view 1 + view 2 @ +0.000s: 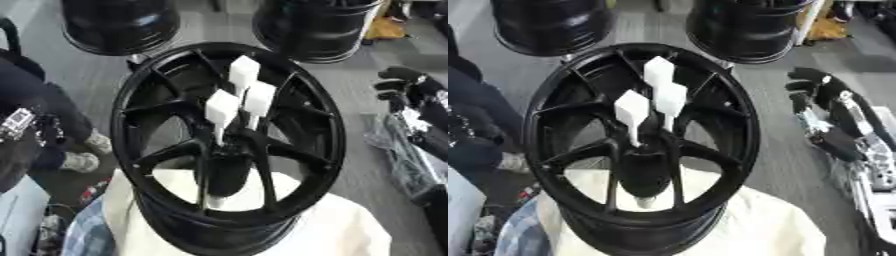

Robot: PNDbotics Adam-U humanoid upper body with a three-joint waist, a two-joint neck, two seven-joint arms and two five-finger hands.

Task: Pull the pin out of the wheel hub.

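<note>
At the centre of the black wheel hub [229,145] three white-headed pins [221,110] stand upright along its axle line, well left of the right hand [811,87], the nearer one, its fingers open on nothing.

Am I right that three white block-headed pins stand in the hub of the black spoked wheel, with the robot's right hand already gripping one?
Not quite. Three white block-headed pins do stand in the hub of the black spoked wheel, but the right hand grips none of them. The right eye view shows it off to the wheel's right, apart from the rim, holding nothing.
</note>
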